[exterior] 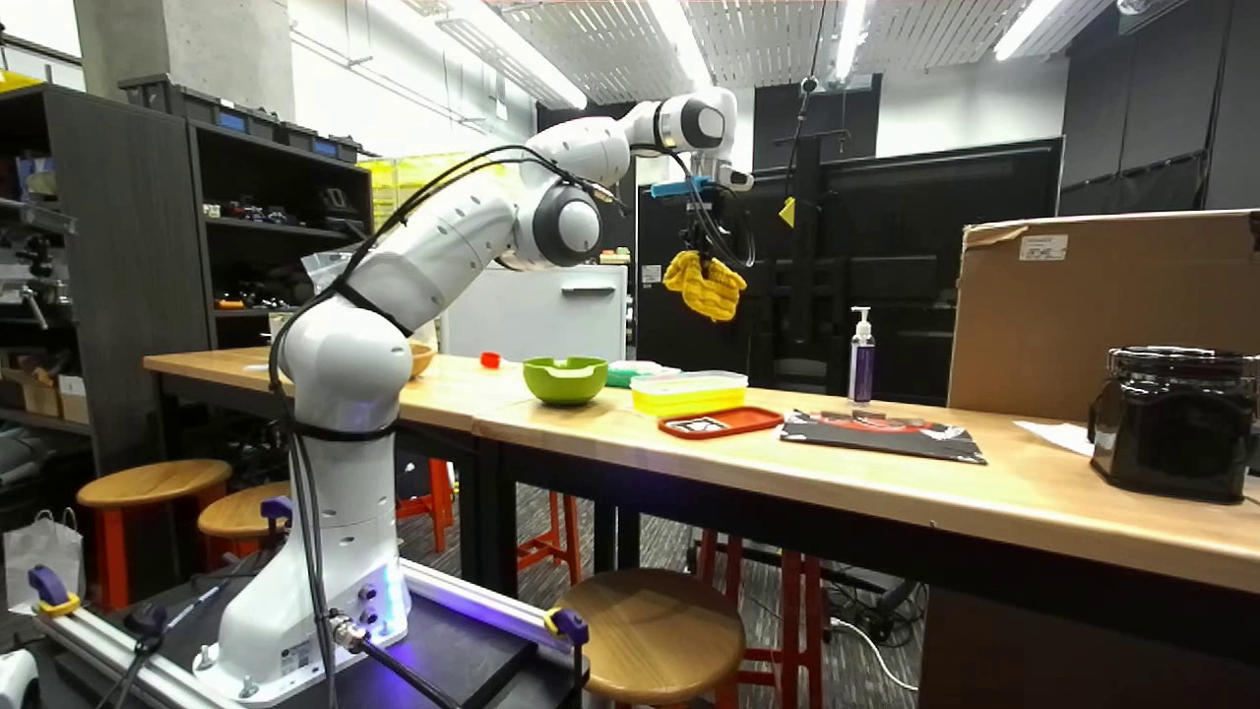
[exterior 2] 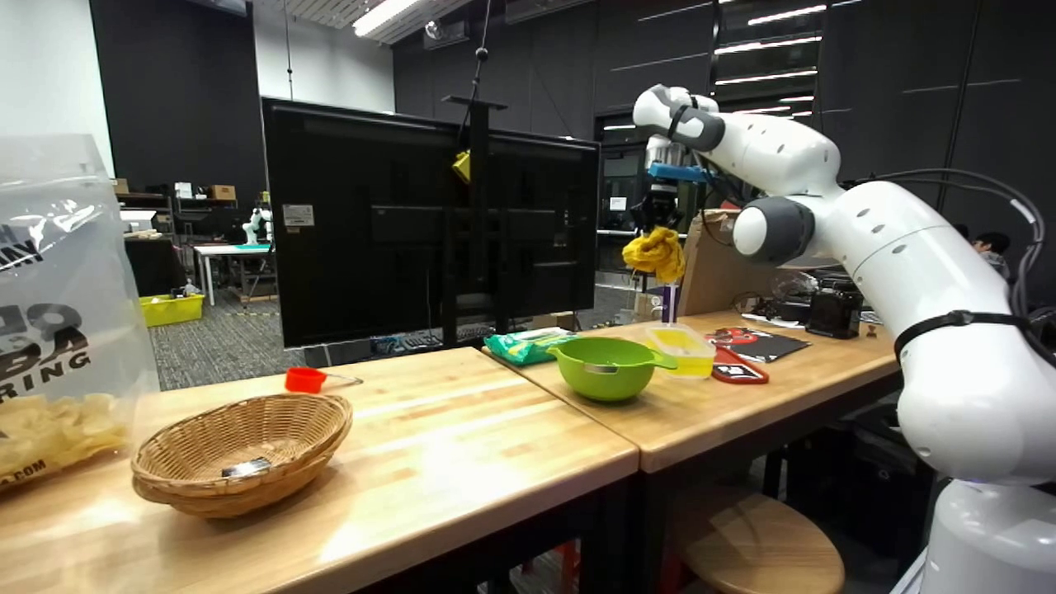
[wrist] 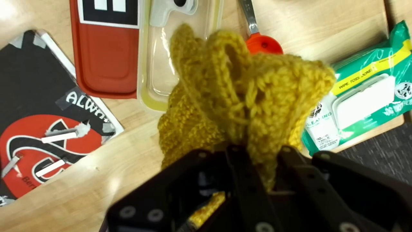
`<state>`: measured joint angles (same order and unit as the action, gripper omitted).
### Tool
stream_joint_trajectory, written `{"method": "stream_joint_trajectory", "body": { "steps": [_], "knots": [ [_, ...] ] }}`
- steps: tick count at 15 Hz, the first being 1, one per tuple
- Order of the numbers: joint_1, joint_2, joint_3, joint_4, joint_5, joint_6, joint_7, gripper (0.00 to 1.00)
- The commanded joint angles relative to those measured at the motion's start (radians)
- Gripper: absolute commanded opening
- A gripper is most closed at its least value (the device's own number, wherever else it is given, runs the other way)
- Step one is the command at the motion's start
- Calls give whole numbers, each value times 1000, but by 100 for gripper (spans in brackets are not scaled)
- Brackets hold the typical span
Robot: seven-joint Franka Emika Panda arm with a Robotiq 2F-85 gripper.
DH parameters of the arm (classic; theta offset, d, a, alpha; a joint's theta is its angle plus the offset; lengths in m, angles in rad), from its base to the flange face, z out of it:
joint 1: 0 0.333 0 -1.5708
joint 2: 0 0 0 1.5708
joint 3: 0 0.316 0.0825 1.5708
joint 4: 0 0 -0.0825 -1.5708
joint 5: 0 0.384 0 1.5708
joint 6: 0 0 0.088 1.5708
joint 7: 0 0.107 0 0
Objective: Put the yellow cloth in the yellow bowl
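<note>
Standing to the left in an exterior view, the green bowl (exterior: 564, 384) is near the yellow-bottomed plastic container (exterior: 689, 399), the likelier target, since no bowl there reads as yellow. Well above that container, a touch right of its middle, hangs the knitted yellow cloth (exterior: 705, 286), pinched by the 2 fingers of the gripper (wrist: 261, 153); the move seems to call for lowering more than sideways travel.

In an exterior view I saw two pale wooden tabletops (exterior 2: 462, 445) side by side: at lower left, a shallow oval wicker basket (exterior 2: 256, 487) near a small red measuring cup (exterior 2: 305, 379); right of centre, a round green plastic bowl (exterior 2: 606, 384) and a rectangular translucent yellow container (exterior 2: 695, 365).
</note>
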<state>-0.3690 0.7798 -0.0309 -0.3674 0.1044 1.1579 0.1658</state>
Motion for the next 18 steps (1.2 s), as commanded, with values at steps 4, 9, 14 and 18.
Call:
{"method": "stream_joint_trajectory", "body": {
  "steps": [4, 9, 14, 18],
  "knots": [
    [-9, -37, 20, -39, 70, -63, 137, 4],
    [-19, 18, 34, 18, 121, -96, 192, 4],
    [-7, 32, 4, 24, 67, -69, 146, 4],
    [-13, 34, 1, 17, 65, -45, 159, 4]
  ]
}}
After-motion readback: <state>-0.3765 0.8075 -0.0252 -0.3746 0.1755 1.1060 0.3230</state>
